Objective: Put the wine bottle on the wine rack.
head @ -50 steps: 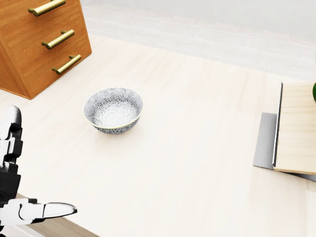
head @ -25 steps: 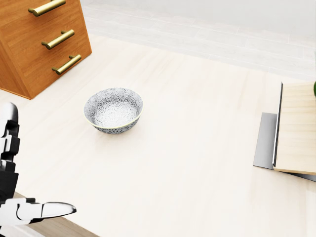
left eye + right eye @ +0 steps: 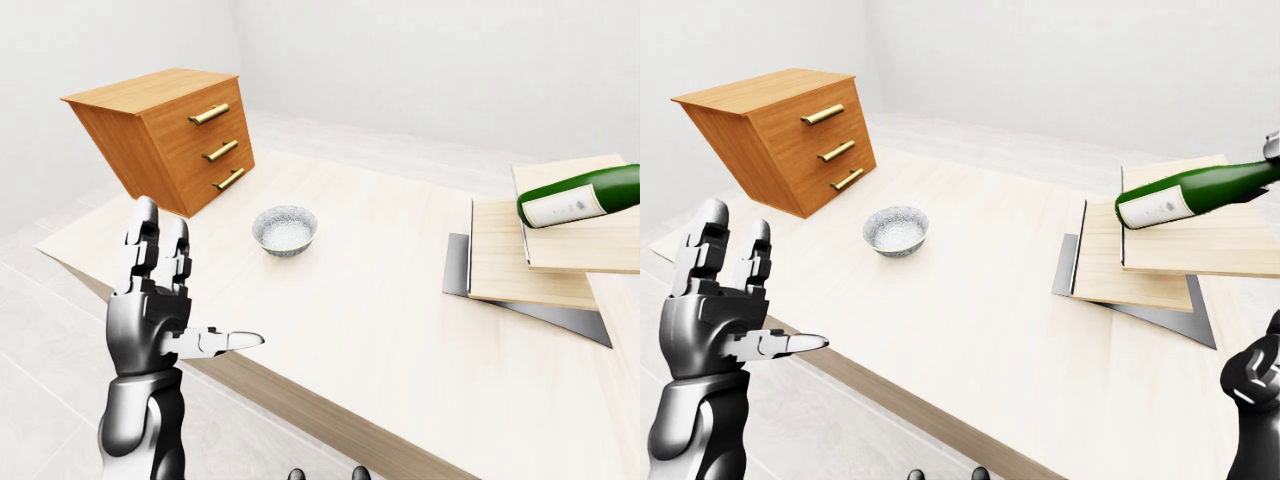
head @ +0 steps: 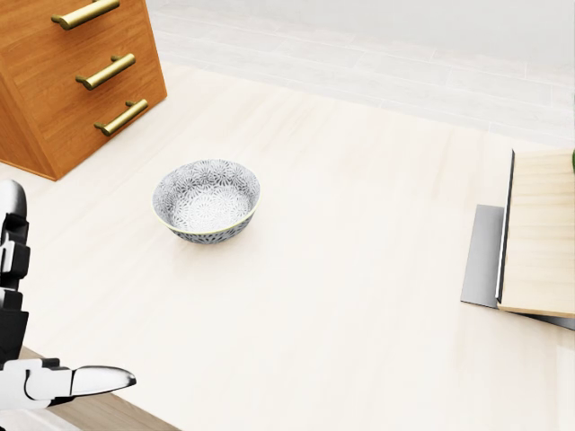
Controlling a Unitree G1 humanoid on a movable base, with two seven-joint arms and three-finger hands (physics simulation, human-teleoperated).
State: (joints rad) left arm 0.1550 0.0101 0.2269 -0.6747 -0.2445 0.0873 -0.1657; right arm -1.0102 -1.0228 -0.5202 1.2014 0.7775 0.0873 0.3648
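A green wine bottle (image 3: 1195,195) is held tilted in the air over the wooden rack (image 3: 1160,252), well right of the patterned bowl (image 3: 284,229), while the left hand (image 3: 155,300) hovers open and empty.
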